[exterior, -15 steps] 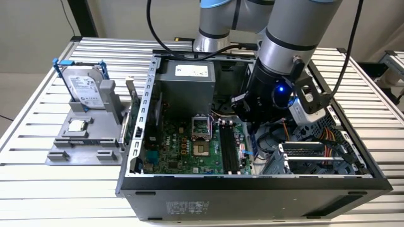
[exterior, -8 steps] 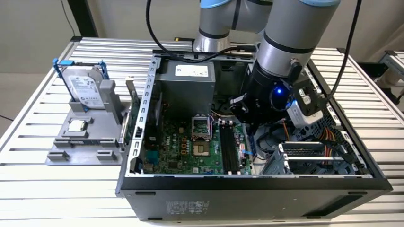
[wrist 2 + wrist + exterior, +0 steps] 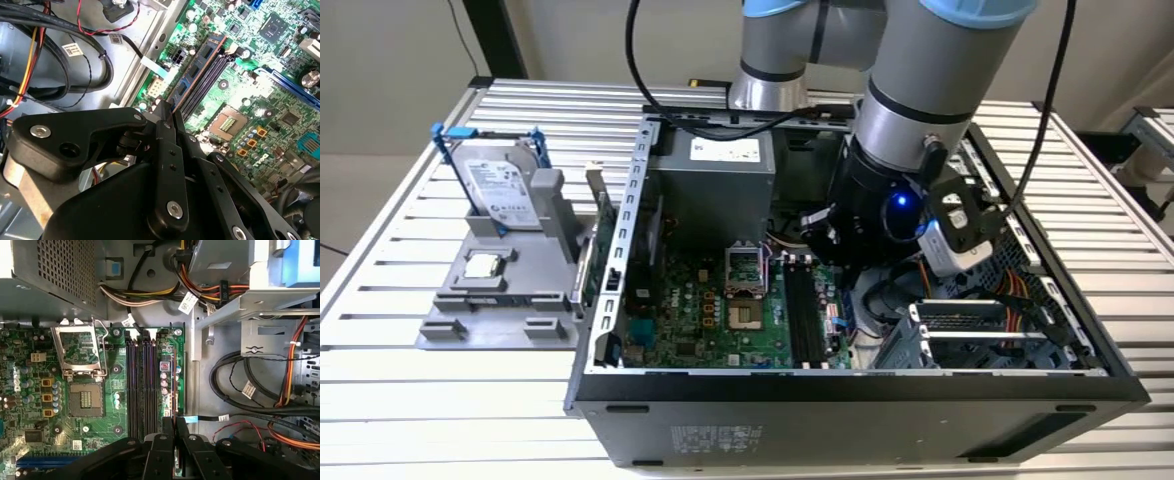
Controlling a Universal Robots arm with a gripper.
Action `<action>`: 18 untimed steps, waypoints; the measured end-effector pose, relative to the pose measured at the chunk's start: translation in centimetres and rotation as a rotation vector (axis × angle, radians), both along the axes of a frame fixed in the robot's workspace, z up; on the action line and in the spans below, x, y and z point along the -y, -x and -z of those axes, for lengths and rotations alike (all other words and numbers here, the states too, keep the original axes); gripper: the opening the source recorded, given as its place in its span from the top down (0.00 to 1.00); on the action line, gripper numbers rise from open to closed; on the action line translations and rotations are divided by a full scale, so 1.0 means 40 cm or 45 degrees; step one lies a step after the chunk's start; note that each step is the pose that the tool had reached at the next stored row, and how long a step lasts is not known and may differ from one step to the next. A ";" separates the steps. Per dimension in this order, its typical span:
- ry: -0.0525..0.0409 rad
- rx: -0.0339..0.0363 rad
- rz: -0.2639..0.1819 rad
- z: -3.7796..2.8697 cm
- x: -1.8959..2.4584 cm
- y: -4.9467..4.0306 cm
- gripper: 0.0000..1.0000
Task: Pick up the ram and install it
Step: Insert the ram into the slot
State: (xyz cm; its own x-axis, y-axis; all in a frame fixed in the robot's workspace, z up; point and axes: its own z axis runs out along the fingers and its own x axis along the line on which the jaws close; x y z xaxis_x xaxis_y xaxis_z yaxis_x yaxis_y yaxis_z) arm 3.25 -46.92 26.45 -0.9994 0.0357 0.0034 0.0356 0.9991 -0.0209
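- the arm (image 3: pixel 921 90) reaches down into the open computer case (image 3: pixel 854 385), with its wrist low over the motherboard (image 3: pixel 707 310) on the exterior view's right of the board.
- the gripper (image 3: pixel 173 421) sits to the side of the memory slots, and its two dark fingers (image 3: pixel 161 450) are drawn close with only a thin gap between them.
- the ram (image 3: pixel 169 385) is on edge off to the side of the outermost slot, the one nearest the bare metal floor of the case; its near end runs in between the fingertips, so the pincer looks clamped on the ram.
- in the second wrist view the gripper (image 3: pixel 167 106) meets the same stick: the ram (image 3: pixel 197 67) shows as a narrow bluish board with dark chips and a coppery edge, lying in line with the black slots (image 3: pixel 210 80) just beside it.
- the ram is neither seated in a slot nor resting on top of one.
- the black slots (image 3: pixel 137 385) lie parallel beside it, and the processor socket (image 3: pixel 82 357) with its raised metal frame is further over on the board.
- bundles of black, yellow and red cables (image 3: pixel 250 390) lie on the case floor on the far side of the ram from the socket.
- outside the case, on the exterior view's left, a grey holder (image 3: pixel 494 300) carries the silver hard drive (image 3: pixel 500 190) with blue clips, standing upright, and a small square processor chip (image 3: pixel 483 265) lies flat below it.
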 end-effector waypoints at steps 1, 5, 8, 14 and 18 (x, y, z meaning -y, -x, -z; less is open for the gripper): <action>0.000 0.0000 0.000 0.002 0.000 0.001 1.00; 0.000 0.0001 -0.001 0.011 0.000 0.007 1.00; 0.000 0.0001 -0.003 0.018 0.000 0.011 1.00; 0.000 0.0001 -0.013 0.038 -0.001 0.016 1.00; 0.000 0.0000 -0.019 0.050 -0.003 0.020 1.00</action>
